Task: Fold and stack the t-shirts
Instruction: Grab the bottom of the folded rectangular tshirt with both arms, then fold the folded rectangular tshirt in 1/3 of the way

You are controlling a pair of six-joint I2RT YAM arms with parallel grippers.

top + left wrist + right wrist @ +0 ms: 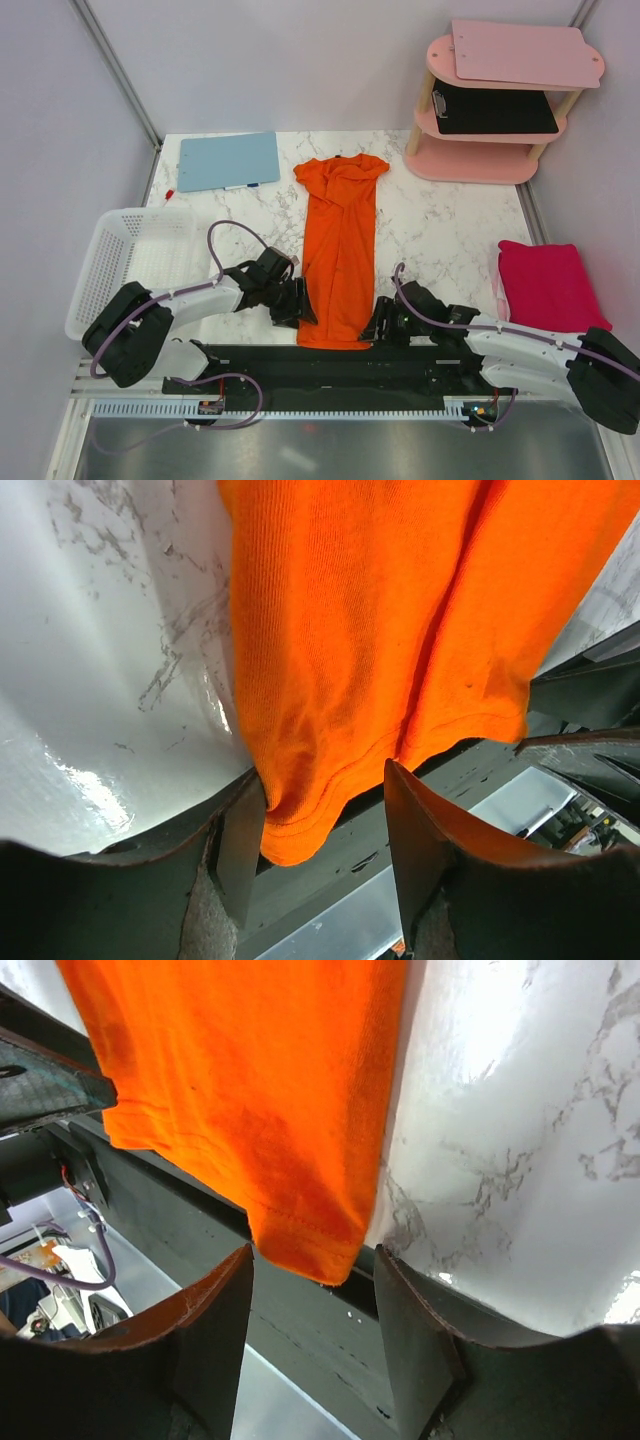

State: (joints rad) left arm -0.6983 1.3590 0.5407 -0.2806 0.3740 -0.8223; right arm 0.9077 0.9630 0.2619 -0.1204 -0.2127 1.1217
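Note:
The orange t-shirt (pixel 340 243) lies folded lengthwise into a narrow strip down the middle of the marble table, collar at the far end, hem hanging over the near edge. My left gripper (pixel 303 308) is open at the hem's left corner (pixel 300 830), which sits between its jaws. My right gripper (pixel 375 325) is open at the hem's right corner (pixel 315 1245), which reaches in between its fingers. The magenta-pink t-shirt (pixel 549 283) lies folded at the right edge.
A white mesh basket (pixel 130 262) sits at the left. A light-blue clipboard (pixel 229 160) lies at the far left. A pink tiered shelf (pixel 490 100) with a pale pink board and a black clipboard stands at the far right. A black rail (pixel 340 365) runs along the near edge.

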